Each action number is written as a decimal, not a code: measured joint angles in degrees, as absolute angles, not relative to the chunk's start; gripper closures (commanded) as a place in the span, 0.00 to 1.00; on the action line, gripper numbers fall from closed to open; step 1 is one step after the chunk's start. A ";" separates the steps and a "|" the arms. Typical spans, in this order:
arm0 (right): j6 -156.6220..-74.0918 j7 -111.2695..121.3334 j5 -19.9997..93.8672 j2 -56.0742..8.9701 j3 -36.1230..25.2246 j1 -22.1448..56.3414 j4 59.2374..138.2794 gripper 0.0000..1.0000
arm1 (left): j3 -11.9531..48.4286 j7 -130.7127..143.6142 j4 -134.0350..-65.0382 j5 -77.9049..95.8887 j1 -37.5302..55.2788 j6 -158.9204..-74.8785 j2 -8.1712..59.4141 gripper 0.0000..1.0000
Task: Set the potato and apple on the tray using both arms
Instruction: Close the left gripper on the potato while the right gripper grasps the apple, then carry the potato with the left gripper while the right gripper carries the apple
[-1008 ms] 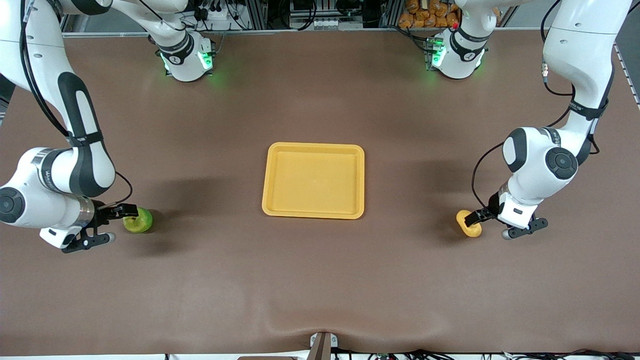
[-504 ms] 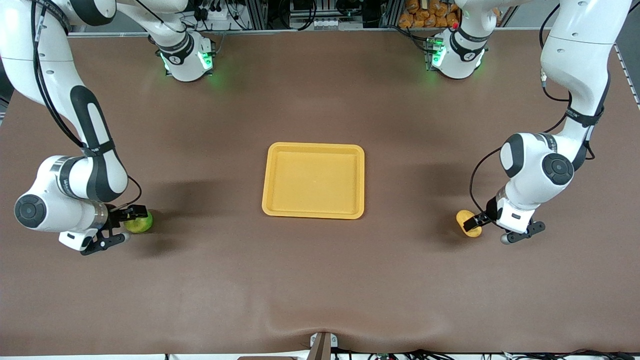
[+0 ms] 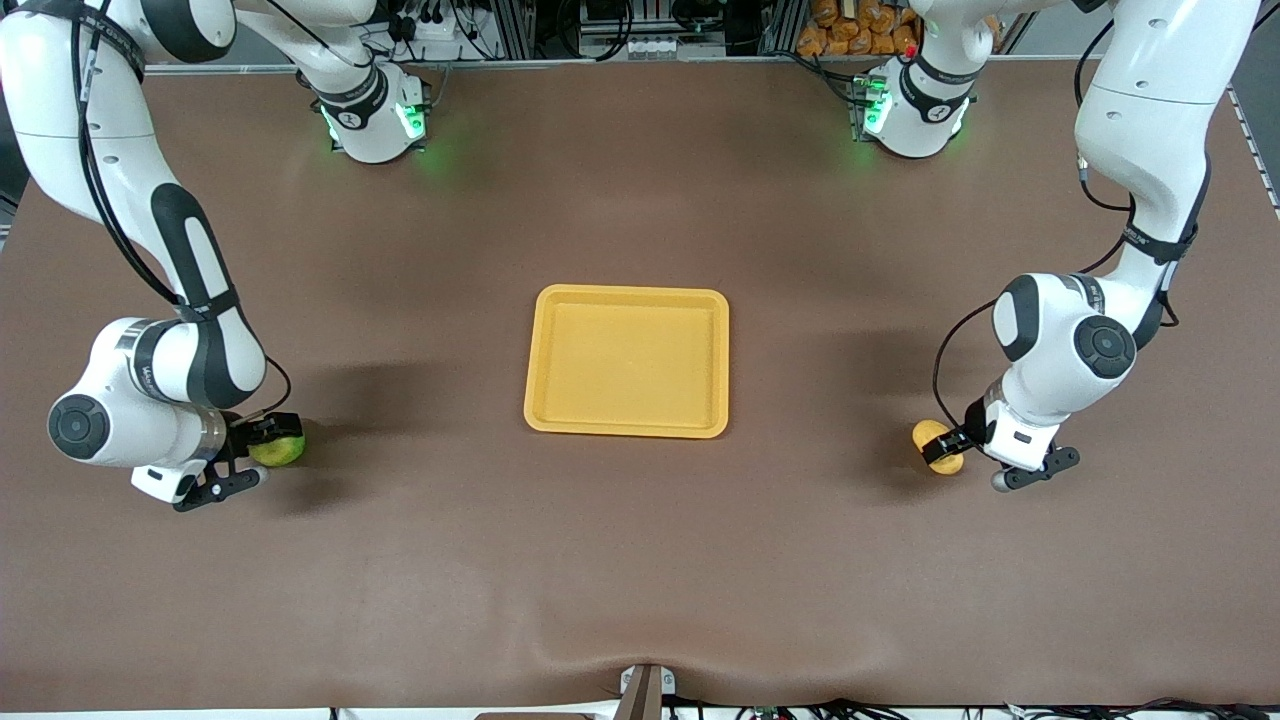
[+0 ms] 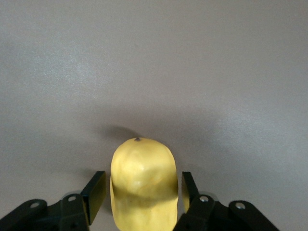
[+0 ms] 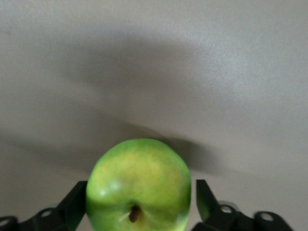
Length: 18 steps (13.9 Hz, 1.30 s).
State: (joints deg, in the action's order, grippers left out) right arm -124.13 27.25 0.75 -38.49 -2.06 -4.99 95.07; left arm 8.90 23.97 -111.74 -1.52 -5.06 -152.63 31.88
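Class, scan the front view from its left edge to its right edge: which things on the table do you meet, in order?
apple → tray → potato

I am not finding any text, label, brand or number that I can read in any of the views. Small dark markings are showing on the arms' joint bands in the front view, but I am not making them out.
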 measured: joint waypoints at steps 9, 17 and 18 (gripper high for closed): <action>-120.17 27.24 0.78 -34.39 -1.27 -2.71 92.41 0.69 | 8.98 23.96 -111.16 -7.12 -2.99 -153.34 32.02 1.00; -108.55 19.86 1.95 -26.46 -1.03 7.71 92.51 0.68 | 9.62 23.93 -109.27 -9.01 1.87 -140.18 25.15 1.00; -107.96 16.54 2.28 -26.25 -0.95 9.44 92.60 0.68 | 9.63 23.93 -108.38 -9.02 3.20 -136.94 24.31 1.00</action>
State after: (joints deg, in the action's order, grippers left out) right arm -107.96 16.54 2.28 -26.25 -0.95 9.44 92.60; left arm 9.63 23.93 -108.38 -9.02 3.20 -136.94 24.31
